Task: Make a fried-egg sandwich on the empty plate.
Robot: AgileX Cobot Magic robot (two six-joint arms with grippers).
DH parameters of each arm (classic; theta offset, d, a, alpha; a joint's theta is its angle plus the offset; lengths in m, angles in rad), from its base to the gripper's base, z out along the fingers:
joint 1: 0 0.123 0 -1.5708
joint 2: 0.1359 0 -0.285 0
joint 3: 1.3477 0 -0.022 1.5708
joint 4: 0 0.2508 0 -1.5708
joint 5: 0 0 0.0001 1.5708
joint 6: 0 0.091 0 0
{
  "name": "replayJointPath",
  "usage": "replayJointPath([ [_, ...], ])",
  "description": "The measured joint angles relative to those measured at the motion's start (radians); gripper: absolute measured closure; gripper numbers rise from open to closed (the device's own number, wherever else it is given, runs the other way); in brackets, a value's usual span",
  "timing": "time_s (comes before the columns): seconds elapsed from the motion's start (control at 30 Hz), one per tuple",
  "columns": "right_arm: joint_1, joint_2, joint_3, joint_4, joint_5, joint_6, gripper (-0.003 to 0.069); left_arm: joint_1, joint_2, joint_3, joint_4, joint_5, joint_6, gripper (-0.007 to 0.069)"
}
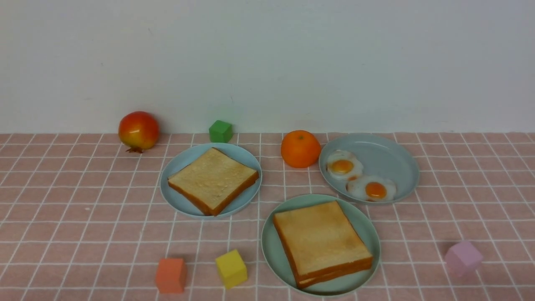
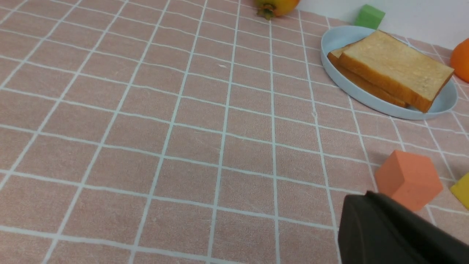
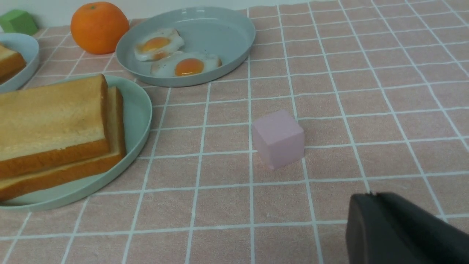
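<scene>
The mint-green plate [image 1: 359,221] sits front centre and holds two stacked toast slices [image 1: 319,238]. No egg shows between them in the right wrist view [image 3: 51,110]. Two fried eggs [image 1: 343,166] [image 1: 373,189] lie on the blue-grey plate [image 1: 384,163] at back right. More toast [image 1: 213,177] lies on the left blue-grey plate [image 1: 177,163]; the left wrist view shows two slices there [image 2: 395,66]. Neither gripper shows in the front view. My left gripper [image 2: 370,194] is shut and empty beside an orange cube [image 2: 408,179]. My right gripper [image 3: 372,194] is shut and empty near a pink cube [image 3: 278,137].
A red fruit [image 1: 138,130], a green cube [image 1: 220,131] and an orange [image 1: 300,148] stand along the back. An orange cube [image 1: 170,274] and a yellow cube [image 1: 230,268] sit front left of the mint plate, and the pink cube [image 1: 463,257] front right.
</scene>
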Motion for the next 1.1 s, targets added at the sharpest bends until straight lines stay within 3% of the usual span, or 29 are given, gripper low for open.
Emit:
replayJointPath([
  [1.1,0.0,0.0,0.0,0.0,0.0,0.0,0.056,0.0,0.0,0.0,-0.001,0.0,0.0,0.0612],
])
